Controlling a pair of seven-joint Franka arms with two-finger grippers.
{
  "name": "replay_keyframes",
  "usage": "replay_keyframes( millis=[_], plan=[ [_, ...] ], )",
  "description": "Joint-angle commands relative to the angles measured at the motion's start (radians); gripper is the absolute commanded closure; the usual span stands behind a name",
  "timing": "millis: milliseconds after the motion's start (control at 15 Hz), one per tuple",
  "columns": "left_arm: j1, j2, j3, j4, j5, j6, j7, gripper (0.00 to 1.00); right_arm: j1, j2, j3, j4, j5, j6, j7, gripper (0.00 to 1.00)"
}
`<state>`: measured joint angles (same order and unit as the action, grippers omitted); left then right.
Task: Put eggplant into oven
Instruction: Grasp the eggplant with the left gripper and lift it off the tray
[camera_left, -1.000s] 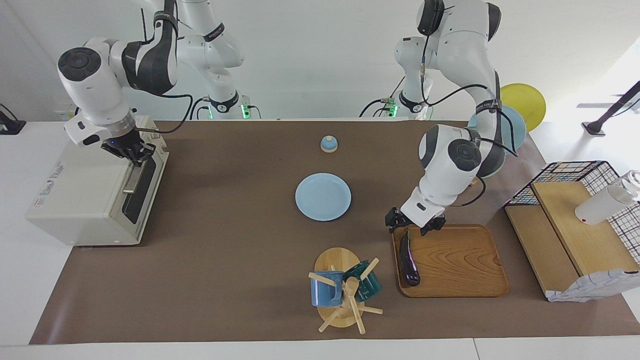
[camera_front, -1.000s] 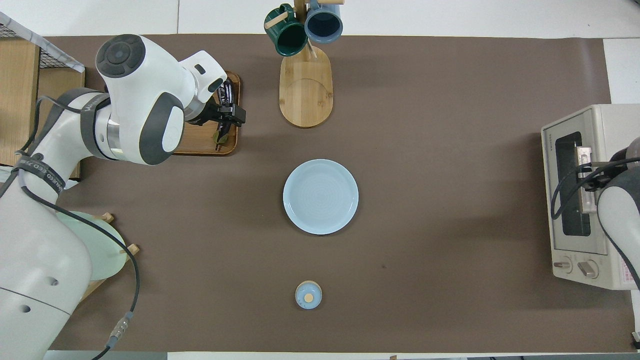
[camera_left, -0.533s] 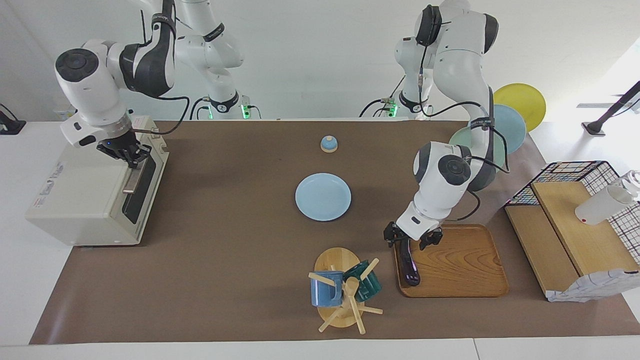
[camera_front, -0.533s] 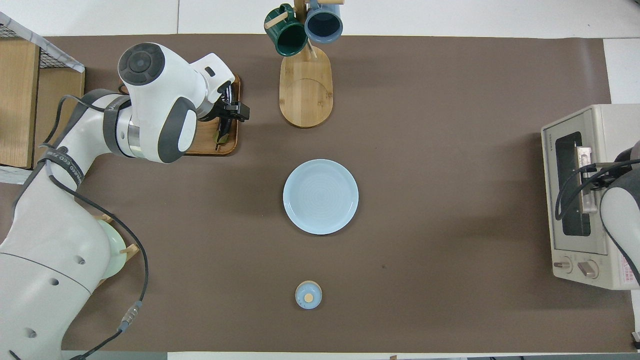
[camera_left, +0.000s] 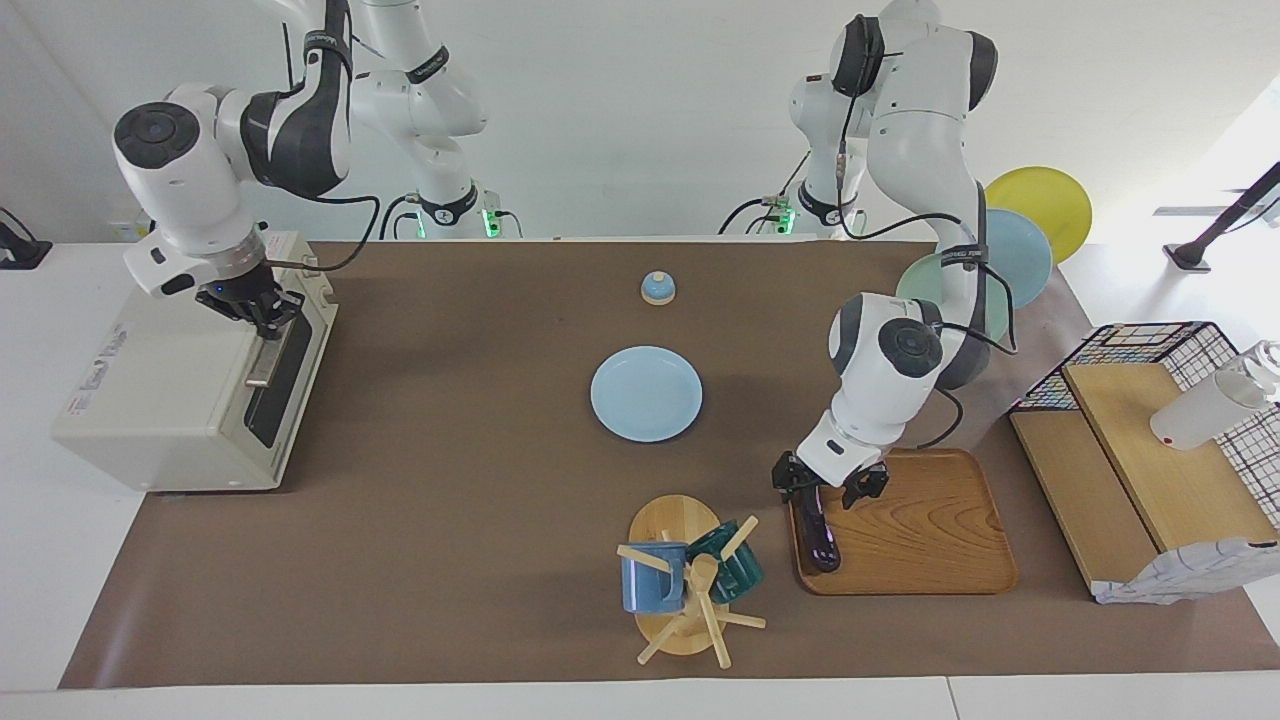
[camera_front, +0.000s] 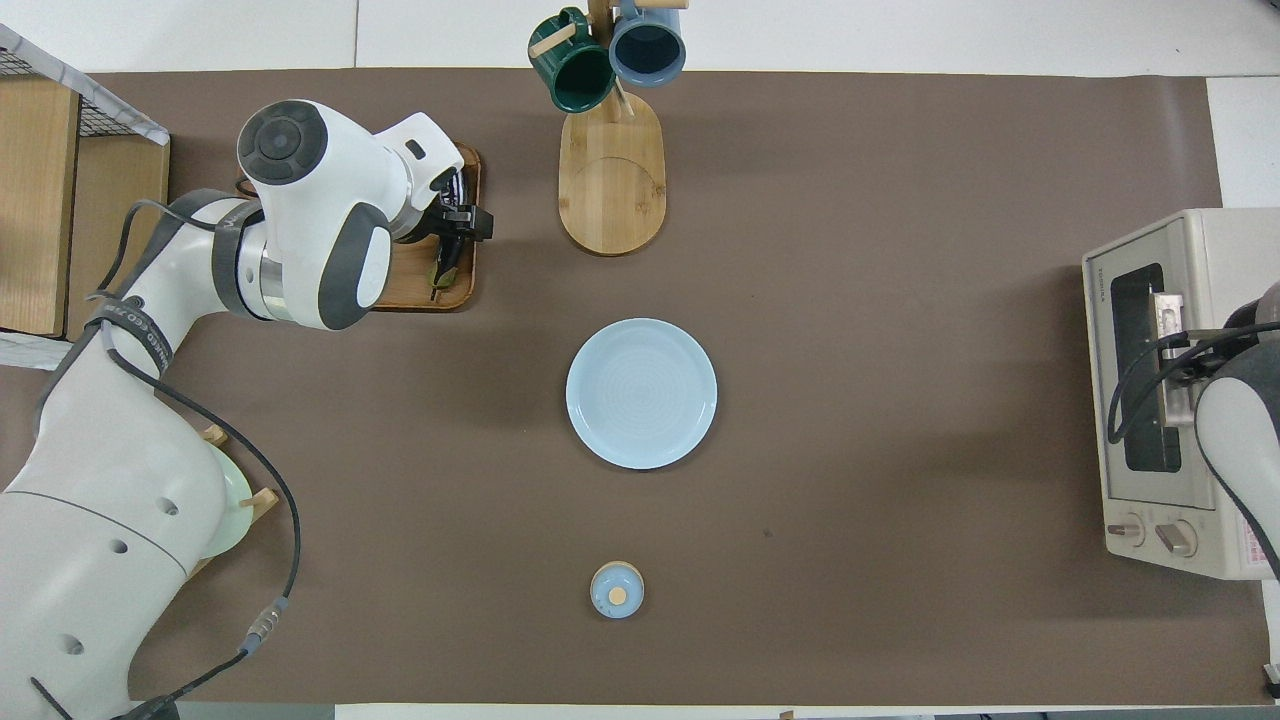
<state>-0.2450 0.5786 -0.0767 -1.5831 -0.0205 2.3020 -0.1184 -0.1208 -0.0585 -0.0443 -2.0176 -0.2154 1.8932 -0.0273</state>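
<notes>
wall (camera_left: 640, 120): plain white | table (camera_left: 30, 450): white | mat (camera_left: 480, 500): brown | light: bright, even

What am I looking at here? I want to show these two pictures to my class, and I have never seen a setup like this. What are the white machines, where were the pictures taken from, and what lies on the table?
The white machines are two robot arms, each ending in a two-finger gripper. One picture is taken from high across the table, facing the robots; the other from above their own end, looking down.

The left gripper is down over the eggplant, which lies on a wooden tray; its fingers stand on either side of the purple body, and a lift has not begun. The right gripper is at the handle of the oven, whose door is closed.

Also on the brown mat: a blue plate in the middle, a small blue lidded pot nearer to the robots, and a mug rack with a blue and a green mug, beside the tray.
</notes>
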Motion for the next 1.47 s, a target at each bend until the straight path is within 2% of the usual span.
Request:
replay_keyframes(
  millis=[0,333,600,667,733,1000,1200,1333,1400],
  plan=[
    [0.012,-0.006,0.0,-0.024,0.017,0.036,0.017,0.12,-0.013,-0.012,0.007,-0.03,-0.004,0.03,-0.017,1.0],
    [0.024,-0.005,0.0,-0.023,0.017,0.04,0.017,0.27,-0.028,-0.012,0.007,-0.064,0.004,0.058,-0.028,1.0],
    [0.023,-0.005,0.0,-0.024,0.017,0.046,0.017,0.35,0.001,-0.009,0.009,-0.096,0.034,0.115,-0.026,1.0],
    [0.023,-0.005,0.0,-0.029,0.017,0.051,0.017,0.4,0.035,-0.008,0.009,-0.095,0.034,0.116,-0.023,1.0],
    [0.023,-0.006,0.0,-0.044,0.017,0.06,0.019,0.49,0.049,-0.008,0.009,-0.096,0.034,0.118,-0.022,1.0],
    [0.016,-0.013,0.0,-0.074,0.017,0.08,0.022,0.74,0.059,0.009,0.009,-0.127,0.063,0.167,-0.026,1.0],
    [0.021,-0.014,0.0,-0.058,0.017,0.047,0.026,1.0,0.061,0.023,0.009,-0.144,0.071,0.199,-0.023,1.0],
    [0.021,-0.023,-0.002,-0.015,0.008,-0.034,0.022,1.0,0.067,0.045,0.011,-0.145,0.083,0.224,-0.02,1.0],
    [0.02,-0.063,-0.003,-0.018,-0.001,-0.085,0.008,1.0,0.076,0.06,0.011,-0.15,0.1,0.243,-0.02,1.0]
  ],
)
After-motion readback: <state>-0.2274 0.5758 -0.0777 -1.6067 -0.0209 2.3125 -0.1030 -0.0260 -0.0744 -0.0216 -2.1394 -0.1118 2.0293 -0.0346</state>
